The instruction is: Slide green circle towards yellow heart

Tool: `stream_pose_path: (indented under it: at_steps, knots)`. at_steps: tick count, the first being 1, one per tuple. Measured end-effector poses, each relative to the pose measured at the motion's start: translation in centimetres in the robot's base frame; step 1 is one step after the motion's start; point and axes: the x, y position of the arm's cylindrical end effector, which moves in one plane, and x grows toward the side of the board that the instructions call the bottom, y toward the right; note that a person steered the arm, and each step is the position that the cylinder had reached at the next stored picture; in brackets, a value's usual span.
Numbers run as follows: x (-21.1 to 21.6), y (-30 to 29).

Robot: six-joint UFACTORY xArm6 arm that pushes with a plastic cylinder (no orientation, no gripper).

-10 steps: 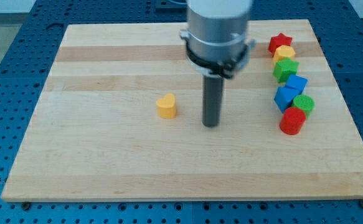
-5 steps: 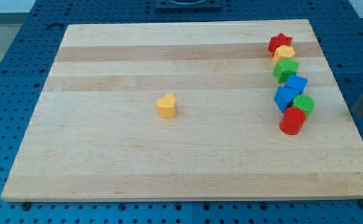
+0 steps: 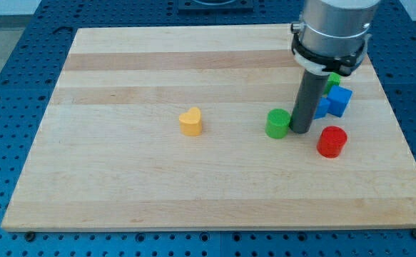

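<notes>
My tip (image 3: 301, 130) is standing on the wooden board (image 3: 122, 178), touching the right side of the green circle (image 3: 278, 123); being a bare rod, it is carrying no jaws and clamping nothing. The green circle is lying well to the right of the yellow heart (image 3: 190, 121). A red cylinder (image 3: 332, 141) is sitting at lower right of the tip. Blue blocks (image 3: 340, 99) are showing behind the rod.

The wooden board (image 3: 122, 185) carries a yellow heart (image 3: 190, 122), green circle (image 3: 277, 123), red cylinder (image 3: 332, 141) and blue blocks (image 3: 336, 101).
</notes>
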Motion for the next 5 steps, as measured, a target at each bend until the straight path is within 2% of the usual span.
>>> stream_pose_path:
  at_steps: [3, 4, 5]
  knots:
    - [-0.2, -8.8]
    - [-0.1, -8.4]
    - [3.6, -5.6]
